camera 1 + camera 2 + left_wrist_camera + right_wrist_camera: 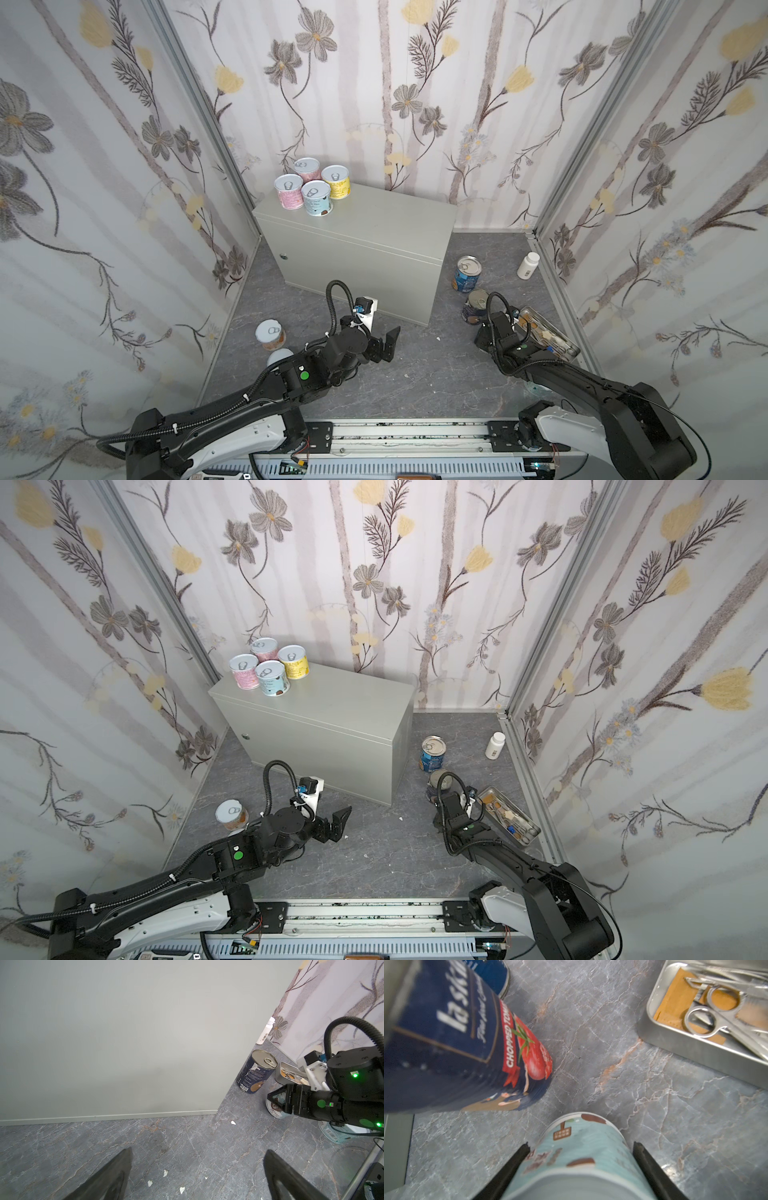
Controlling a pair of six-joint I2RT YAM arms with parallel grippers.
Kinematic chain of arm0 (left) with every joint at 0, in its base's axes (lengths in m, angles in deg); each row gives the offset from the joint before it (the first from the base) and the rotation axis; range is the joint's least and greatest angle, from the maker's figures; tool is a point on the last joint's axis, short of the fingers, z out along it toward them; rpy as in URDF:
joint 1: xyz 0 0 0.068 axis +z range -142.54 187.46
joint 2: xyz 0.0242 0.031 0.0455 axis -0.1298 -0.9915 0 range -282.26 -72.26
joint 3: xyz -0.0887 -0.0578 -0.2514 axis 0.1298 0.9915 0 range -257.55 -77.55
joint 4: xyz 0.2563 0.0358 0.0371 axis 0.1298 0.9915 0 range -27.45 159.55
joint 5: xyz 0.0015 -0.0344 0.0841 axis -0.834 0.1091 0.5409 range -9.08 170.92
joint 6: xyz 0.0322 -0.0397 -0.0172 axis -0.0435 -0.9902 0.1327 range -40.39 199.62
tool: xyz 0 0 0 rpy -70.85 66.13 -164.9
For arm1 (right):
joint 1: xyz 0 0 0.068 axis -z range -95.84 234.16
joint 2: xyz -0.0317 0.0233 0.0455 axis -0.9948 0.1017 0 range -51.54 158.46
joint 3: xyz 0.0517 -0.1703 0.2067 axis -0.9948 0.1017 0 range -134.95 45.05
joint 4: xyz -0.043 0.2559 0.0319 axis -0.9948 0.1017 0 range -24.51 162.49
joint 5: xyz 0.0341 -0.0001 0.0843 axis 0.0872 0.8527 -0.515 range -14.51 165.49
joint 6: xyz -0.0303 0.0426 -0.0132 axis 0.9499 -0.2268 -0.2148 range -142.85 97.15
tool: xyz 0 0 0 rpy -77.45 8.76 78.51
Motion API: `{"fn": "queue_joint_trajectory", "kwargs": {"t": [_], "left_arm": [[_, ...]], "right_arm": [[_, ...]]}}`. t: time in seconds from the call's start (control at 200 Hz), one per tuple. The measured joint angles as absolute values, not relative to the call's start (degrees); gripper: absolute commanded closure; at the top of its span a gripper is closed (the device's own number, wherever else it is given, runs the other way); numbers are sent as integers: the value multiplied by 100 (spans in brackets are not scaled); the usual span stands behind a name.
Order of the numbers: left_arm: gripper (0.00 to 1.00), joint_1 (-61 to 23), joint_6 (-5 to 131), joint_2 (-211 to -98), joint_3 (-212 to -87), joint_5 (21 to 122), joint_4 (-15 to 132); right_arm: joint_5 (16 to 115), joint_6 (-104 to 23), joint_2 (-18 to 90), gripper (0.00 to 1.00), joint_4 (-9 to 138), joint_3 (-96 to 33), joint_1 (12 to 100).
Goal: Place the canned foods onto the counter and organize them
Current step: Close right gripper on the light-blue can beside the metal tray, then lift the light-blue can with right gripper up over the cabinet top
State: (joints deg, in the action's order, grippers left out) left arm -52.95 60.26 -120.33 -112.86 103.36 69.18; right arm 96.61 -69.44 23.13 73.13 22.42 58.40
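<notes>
Enclosing marbled floor (415,374), counter (374,216): floral walls (374,83)

On the counter (374,220), the back left corner is taken up by a cluster of four short cans (309,189); the rest of the top is left bare. Open floor (432,374) is left in front of the counter, between the two arms. The strip right of the counter is crowded by a blue can (466,274), a navy can (474,305), a white bottle (528,266) and an open tin (557,340). In the right wrist view a bare lane of floor is seen between the navy can and the tin, ahead of the pale blue can (577,1159) clamped by the right gripper (581,1145). Near the left wall the floor is blocked by a short can (270,334).
</notes>
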Motion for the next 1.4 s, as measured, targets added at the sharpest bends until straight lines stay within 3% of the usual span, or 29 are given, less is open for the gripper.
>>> {"fn": "queue_joint_trajectory", "kwargs": {"t": [0.69,1.074,1.399], "left_arm": [[0,-5032,6315,-11930,-11380,10222,6925],[0,-4993,6358,-11930,-11428,10167,6923],[0,-4993,6356,-11775,-11310,10102,6944]], "right_arm": [[8052,-5552,940,42,7980,1593,5830],[7152,-4620,405,43,9070,-16,5797],[6831,-3995,739,42,10039,-1723,5788]]}}
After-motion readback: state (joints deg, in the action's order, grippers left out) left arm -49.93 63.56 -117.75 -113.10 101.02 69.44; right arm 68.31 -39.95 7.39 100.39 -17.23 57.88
